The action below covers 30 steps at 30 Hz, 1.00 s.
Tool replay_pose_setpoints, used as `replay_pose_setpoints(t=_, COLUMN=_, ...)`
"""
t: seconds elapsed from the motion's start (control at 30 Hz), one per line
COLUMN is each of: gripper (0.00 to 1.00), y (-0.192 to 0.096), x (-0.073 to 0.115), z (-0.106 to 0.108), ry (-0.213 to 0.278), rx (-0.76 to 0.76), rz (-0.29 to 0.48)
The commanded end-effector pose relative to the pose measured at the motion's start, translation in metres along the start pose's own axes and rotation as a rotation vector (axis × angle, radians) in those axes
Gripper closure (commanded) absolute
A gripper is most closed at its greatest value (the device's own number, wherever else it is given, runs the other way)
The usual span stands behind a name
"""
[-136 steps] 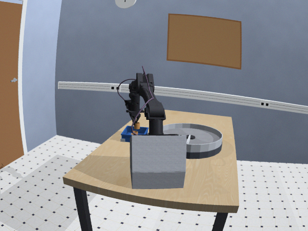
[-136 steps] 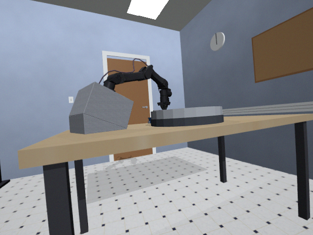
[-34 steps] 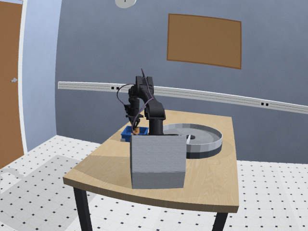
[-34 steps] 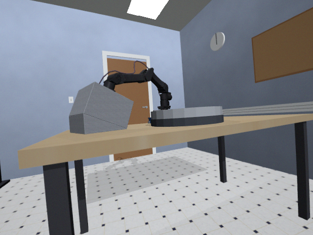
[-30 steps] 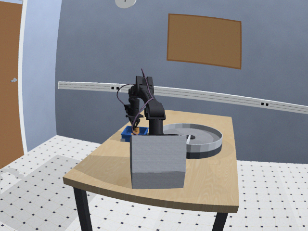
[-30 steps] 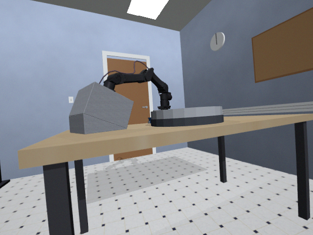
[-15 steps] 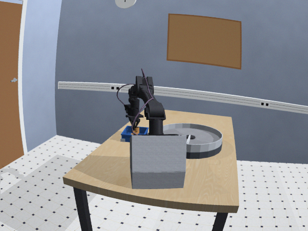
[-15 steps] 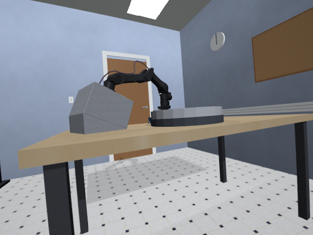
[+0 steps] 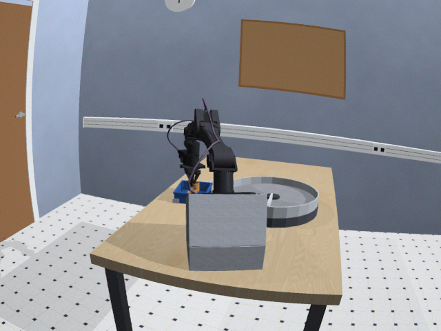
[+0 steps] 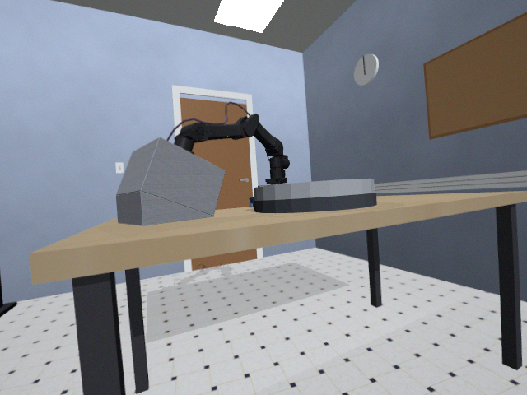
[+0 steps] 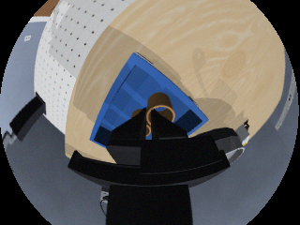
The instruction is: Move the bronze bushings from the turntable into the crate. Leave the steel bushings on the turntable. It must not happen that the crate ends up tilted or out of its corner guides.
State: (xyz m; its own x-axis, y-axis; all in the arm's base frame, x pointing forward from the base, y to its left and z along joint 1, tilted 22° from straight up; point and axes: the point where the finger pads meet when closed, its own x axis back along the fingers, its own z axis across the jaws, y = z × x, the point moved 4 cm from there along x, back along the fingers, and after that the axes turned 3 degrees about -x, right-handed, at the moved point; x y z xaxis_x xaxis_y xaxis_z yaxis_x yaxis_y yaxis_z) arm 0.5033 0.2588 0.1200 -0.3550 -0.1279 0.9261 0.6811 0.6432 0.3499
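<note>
My gripper (image 9: 193, 179) is shut on a bronze bushing (image 9: 193, 186) and holds it low over the blue crate (image 9: 192, 190) at the table's left side. In the wrist view the bronze bushing (image 11: 159, 105) sits between my fingertips, above the crate's (image 11: 146, 103) divided inside. The grey turntable (image 9: 284, 203) stands to the right of my arm's base; its floor shows no bushing in the part I can see. In the exterior view the gripper is in sight above the turntable, and only the turntable's (image 10: 314, 195) rim shows.
A large grey block (image 9: 226, 231) stands at the table's front and hides part of the crate and the turntable. It also shows in the exterior view (image 10: 168, 184). The crate lies close to the table's left edge.
</note>
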Motion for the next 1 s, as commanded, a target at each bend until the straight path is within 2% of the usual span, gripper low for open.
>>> replay_pose_setpoints(t=0.0, gripper=1.0, y=0.003, x=-0.001, z=0.008, ry=0.005, rx=0.01, rz=-0.01)
replay_pose_setpoints(t=0.13, gripper=1.0, y=0.002, x=-0.002, z=0.008, ry=0.006, rx=0.01, rz=-0.005)
replay_pose_setpoints(t=0.2, gripper=1.0, y=0.005, x=0.006, z=0.007, ry=0.002, rx=0.01, rz=-0.024)
replay_pose_setpoints(t=0.4, gripper=1.0, y=0.004, x=0.005, z=0.007, ry=0.002, rx=0.011, rz=-0.026)
replay_pose_setpoints(t=0.53, gripper=1.0, y=0.01, x=0.011, z=0.005, ry=-0.004, rx=0.009, rz=-0.049)
replay_pose_setpoints(t=0.97, gripper=1.0, y=0.009, x=0.011, z=0.005, ry=-0.003, rx=0.009, rz=-0.045)
